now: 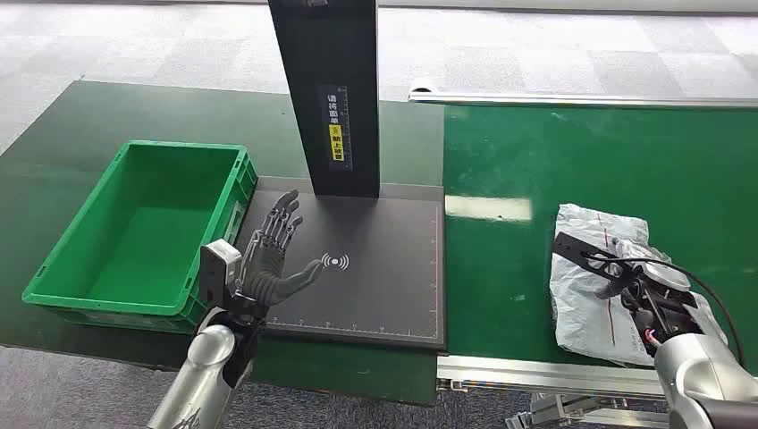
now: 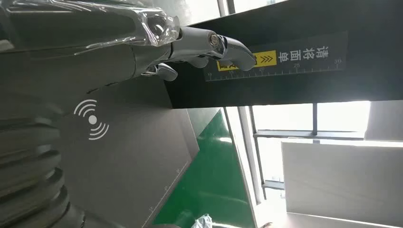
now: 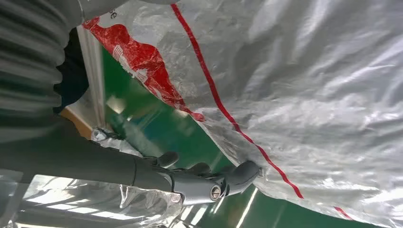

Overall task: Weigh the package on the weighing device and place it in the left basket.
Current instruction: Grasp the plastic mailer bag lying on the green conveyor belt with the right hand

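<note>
Package on the belt, right hand upon it

The white package (image 1: 594,277) lay on the green belt (image 1: 536,161); the right hand (image 1: 626,281) partly covered it, grip unclear. The left hand (image 1: 273,255) hovered spread over the scale (image 1: 375,286).

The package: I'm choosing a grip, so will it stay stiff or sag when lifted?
The package is a crinkled plastic mailer lying flat, so it will probably sag around the right hand. Its glossy film looks slippery. It seems thin, so likely light, though its contents are hidden.
</note>
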`<state>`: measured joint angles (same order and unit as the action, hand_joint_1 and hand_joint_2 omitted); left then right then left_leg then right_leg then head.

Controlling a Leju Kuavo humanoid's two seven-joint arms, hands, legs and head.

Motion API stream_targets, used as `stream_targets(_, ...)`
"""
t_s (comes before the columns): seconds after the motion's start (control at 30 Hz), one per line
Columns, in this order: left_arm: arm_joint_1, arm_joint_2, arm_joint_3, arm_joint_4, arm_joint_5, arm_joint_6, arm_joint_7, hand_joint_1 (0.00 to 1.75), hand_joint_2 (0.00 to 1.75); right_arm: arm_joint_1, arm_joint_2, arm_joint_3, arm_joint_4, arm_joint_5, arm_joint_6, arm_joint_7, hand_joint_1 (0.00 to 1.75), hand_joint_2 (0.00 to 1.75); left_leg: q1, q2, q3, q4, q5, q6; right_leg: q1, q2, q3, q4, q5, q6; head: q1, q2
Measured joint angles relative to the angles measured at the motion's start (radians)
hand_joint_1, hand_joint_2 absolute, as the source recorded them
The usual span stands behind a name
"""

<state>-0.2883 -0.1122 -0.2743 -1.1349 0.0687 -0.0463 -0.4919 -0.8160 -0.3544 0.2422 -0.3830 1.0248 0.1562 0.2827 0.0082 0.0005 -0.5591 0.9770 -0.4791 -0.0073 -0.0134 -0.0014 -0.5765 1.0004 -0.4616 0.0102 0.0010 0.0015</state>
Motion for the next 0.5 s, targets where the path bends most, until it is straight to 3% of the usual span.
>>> stream_targets(0.07, 0.0, 0.0, 0.0, 0.0, 0.0, 0.001, 0.001, 0.0, 1.75, 0.0, -0.002, 0.006, 0.004, 0.007, 0.003, 0.01, 0.13, 1.75, 0.0, 0.0, 0.0, 0.0, 0.0, 0.0, 0.0, 0.0, 0.0, 0.0, 0.0, 0.0, 0.0, 0.0)
stream_targets(0.13, 0.0, -0.001, 0.0, 0.0, 0.0, 0.001, 0.002, 0.0, 1.75, 0.0, -0.004, 0.016, 0.012, 0.015, 0.008, 0.024, 1.0, 1.75, 0.0, 0.0, 0.0, 0.0, 0.0, 0.0, 0.0, 0.0, 0.0, 0.0, 0.0, 0.0, 0.0, 0.0)
stream_targets(0.2, -0.001, -0.002, 0.0, 0.0, 0.0, 0.002, 0.003, 0.0, 1.75, 0.002, -0.005, 0.022, 0.019, 0.018, 0.013, 0.032, 1.75, 1.75, 0.0, 0.0, 0.0, 0.0, 0.0, 0.0, 0.0, 0.0, 0.0, 0.0, 0.0, 0.0, 0.0, 0.0)
stream_targets(0.37, -0.004, -0.005, 0.0, 0.003, 0.0, 0.001, 0.007, 0.0, 1.75, 0.012, -0.006, 0.025, 0.028, 0.013, 0.016, 0.027, 1.75, 1.75, 0.0, 0.0, 0.0, 0.0, 0.0, 0.0, 0.0, 0.0, 0.0, 0.0, 0.0, 0.0, 0.0, 0.0)
stream_targets(0.5, -0.015, -0.009, -0.001, 0.012, 0.001, -0.003, 0.008, 0.0, 1.75, 0.019, -0.009, 0.025, 0.03, 0.009, 0.05, -0.038, 1.75, 1.75, 0.0, 0.0, 0.0, 0.0, 0.0, 0.0, 0.0, 0.0, 0.0, 0.0, 0.0, 0.0, 0.0, 0.0)
